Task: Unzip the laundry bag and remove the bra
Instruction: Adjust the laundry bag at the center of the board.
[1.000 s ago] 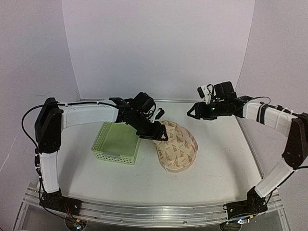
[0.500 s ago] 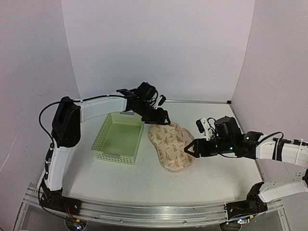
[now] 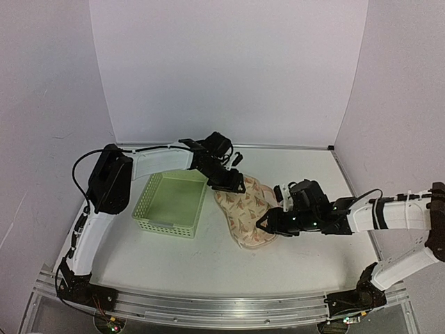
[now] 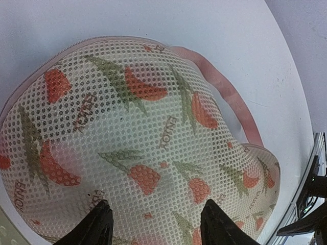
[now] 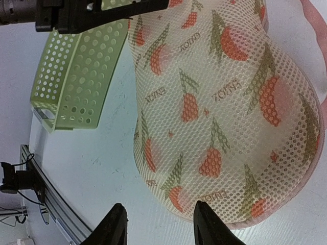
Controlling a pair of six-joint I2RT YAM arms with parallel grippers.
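So the right gripper point(image 5: 159, 205) has its fingers spread wide and nothing between them; in its wrist view the tips sit just short of the near rounded end of the laundry bag point(image 5: 219, 102). That's the big change: a second ago that arm was parked high at the far right, half a second ago it was down beside the bag, and now it's right at the near-right edge. The left gripper point(image 4: 157, 204) is spread too, fingers either side of the printed mesh at the far end. From the wrist camera I'd say it's hovering or pressing rather than pinching, since the gap is far too wide for a grip. It has stayed near that far end over the last second.

The bag itself lies on the table point(image 3: 313, 278), between the two grippers and just right of the green basket point(image 3: 167, 226), maybe touching it. The pink edging looks closed all the way round as far as I can see, and the side loop point(image 4: 225, 97) lies flat. No zip pull visible and I can't make out the bra.

My read: both arms are now in position, so next comes finding the pull while one end gets pinned
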